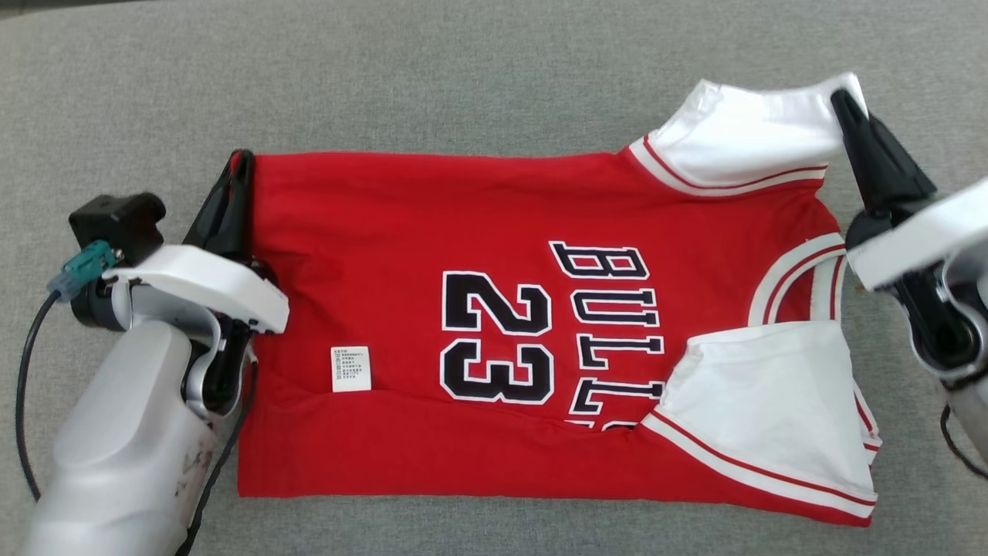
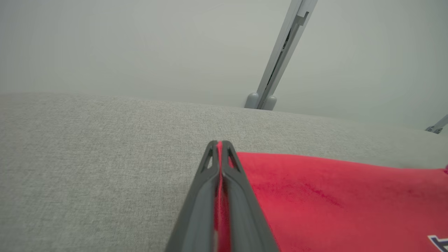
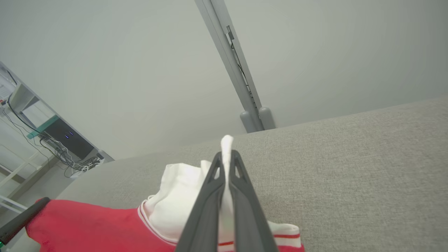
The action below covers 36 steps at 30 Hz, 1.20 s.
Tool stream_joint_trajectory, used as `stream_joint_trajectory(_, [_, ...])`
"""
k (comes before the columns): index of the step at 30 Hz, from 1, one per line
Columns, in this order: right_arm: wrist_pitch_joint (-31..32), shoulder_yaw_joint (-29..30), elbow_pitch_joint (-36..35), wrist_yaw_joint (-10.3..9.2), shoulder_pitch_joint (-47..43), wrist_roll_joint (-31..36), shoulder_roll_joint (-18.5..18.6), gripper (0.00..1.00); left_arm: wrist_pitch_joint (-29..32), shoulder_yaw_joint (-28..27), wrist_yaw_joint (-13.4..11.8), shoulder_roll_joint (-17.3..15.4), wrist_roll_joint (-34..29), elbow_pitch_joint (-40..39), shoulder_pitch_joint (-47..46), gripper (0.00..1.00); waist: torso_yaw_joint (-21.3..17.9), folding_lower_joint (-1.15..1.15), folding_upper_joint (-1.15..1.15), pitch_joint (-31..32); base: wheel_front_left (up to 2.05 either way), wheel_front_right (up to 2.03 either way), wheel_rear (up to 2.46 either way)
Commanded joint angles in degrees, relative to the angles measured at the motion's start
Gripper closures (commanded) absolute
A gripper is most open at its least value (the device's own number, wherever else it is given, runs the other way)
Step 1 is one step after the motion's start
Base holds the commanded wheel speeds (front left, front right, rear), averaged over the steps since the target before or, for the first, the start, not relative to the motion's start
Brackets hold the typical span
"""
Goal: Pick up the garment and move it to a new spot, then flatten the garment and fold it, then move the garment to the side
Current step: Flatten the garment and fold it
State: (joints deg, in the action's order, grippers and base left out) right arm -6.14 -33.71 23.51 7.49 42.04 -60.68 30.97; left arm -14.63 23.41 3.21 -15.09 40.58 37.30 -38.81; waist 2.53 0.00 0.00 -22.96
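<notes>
The garment (image 1: 494, 309) is a red basketball jersey with white sleeves, "BULLS" and "23" on it, spread on the grey cloth surface with its near part folded over. My left gripper (image 1: 241, 160) is shut on the garment's far left corner; the left wrist view shows red cloth (image 2: 315, 196) pinched between the fingers of the left gripper (image 2: 219, 144). My right gripper (image 1: 844, 99) is shut on the far white sleeve (image 1: 741, 131). White cloth (image 3: 182, 196) pokes up between the fingers of the right gripper (image 3: 227, 154).
Grey fabric surface (image 1: 463, 69) stretches beyond the garment on all sides. A grey post (image 3: 238, 77) rises behind its far edge. A shelf with cables (image 3: 45, 136) stands off to one side. The left gripper's tip (image 3: 21, 218) shows in the right wrist view.
</notes>
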Motion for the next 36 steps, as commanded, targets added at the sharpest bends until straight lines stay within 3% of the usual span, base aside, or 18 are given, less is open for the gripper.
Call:
stream_joint_trajectory(1, [-0.8,1.1,-2.6,0.00,-3.4,-1.4,0.7,1.00,0.6,-0.3,-0.8,-1.2,0.3,-2.0,1.9,1.00,-0.6,0.00,0.00,0.8,0.00,0.00,0.00])
stream_joint_trajectory(5, [-2.0,3.6,-8.4,0.00,-11.6,-2.9,2.0,1.00,2.3,-0.3,-2.7,-2.4,0.8,-7.6,6.3,1.00,-0.7,0.00,0.00,1.8,0.00,0.00,0.00])
stream_joint_trajectory(11, [-1.8,6.6,-14.5,0.00,-22.5,-4.1,0.7,1.00,5.6,-0.2,-5.7,-4.7,1.8,-16.1,13.8,1.00,-1.4,0.00,0.00,2.8,0.00,0.00,0.00])
stream_joint_trajectory(23, [0.3,12.3,-17.1,0.00,-36.0,-2.4,-3.8,1.00,10.0,-0.7,-10.5,-7.2,4.8,-26.6,27.1,1.00,-1.8,0.00,0.00,4.9,0.00,0.00,0.00])
stream_joint_trajectory(24, [0.7,12.7,-16.8,0.00,-36.7,-1.8,-4.1,1.00,10.3,-0.7,-10.7,-7.4,4.9,-26.7,27.7,0.65,-1.7,0.00,0.00,5.0,0.00,0.00,0.00])
stream_joint_trajectory(25, [1.1,13.1,-16.7,0.00,-37.3,-1.2,-4.6,1.00,10.5,-0.6,-11.1,-7.5,5.0,-26.7,28.1,0.02,-1.8,0.00,0.00,5.1,0.00,0.00,0.00])
stream_joint_trajectory(26, [1.1,13.1,-16.7,0.00,-37.3,-1.2,-4.6,1.00,10.5,-0.6,-11.1,-7.5,5.0,-26.7,28.1,0.02,-1.8,0.00,0.00,5.1,0.00,0.00,0.00])
stream_joint_trajectory(27, [1.4,13.5,-16.7,0.00,-37.8,-0.8,-5.3,0.65,10.6,-0.6,-11.2,-7.5,5.0,-26.8,28.4,0.00,-1.8,0.00,0.00,5.2,0.00,0.00,0.00])
stream_joint_trajectory(28, [1.7,13.9,-16.7,0.00,-38.4,-0.1,-5.7,0.05,10.6,-0.5,-11.4,-7.7,4.9,-26.9,28.9,0.00,-1.8,0.00,0.00,5.3,0.00,0.00,0.00])
stream_joint_trajectory(29, [1.9,14.7,-16.1,0.00,-39.2,1.0,-5.9,0.00,10.6,-0.4,-11.7,-7.7,4.8,-27.0,29.4,0.00,-1.9,0.00,0.00,5.5,0.00,0.00,0.00])
stream_joint_trajectory(36, [3.0,21.0,-16.8,0.01,-42.1,8.1,-11.0,0.00,5.6,-1.6,-15.8,-7.2,2.2,-30.3,32.5,0.00,-2.5,0.00,0.00,6.4,0.00,0.00,0.00])
